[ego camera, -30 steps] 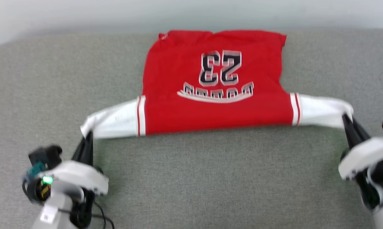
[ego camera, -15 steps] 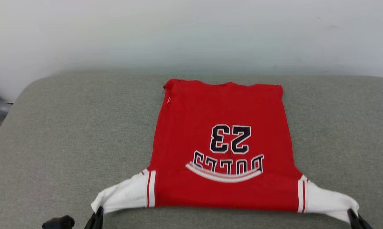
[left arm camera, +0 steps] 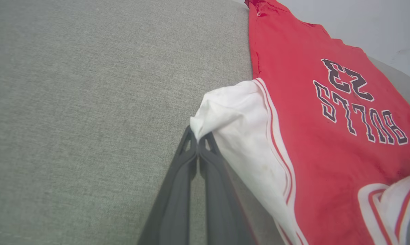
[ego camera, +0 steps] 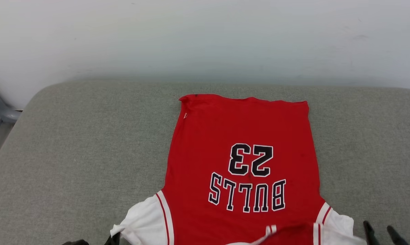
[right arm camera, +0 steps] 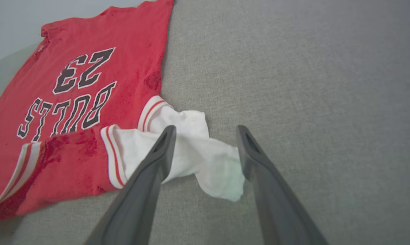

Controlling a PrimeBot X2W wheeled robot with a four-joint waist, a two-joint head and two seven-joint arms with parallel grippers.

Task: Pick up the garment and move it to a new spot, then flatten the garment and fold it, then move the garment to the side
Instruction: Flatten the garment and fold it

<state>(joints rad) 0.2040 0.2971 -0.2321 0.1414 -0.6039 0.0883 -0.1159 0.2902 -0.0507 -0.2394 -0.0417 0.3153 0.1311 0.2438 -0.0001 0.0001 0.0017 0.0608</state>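
Down at the near edge, the left gripper [left arm camera: 198, 135] has its fingers pressed together on the tip of a white sleeve [left arm camera: 235, 115], which rises crumpled from the pinch. The right gripper [right arm camera: 205, 131] stands wide. The other sleeve [right arm camera: 211, 163] is still up off the cushion between its fingers, clamped by neither, though I cannot tell whether one finger brushes it. Both sleeves belong to the shirt [ego camera: 242, 132], spread flat, right of centre on the grey cushion [ego camera: 89, 153]. Its hem points toward the pale wall [ego camera: 205, 41] and its collar end toward the robot, so the black "BULLS 23" reads upside down in the head view.
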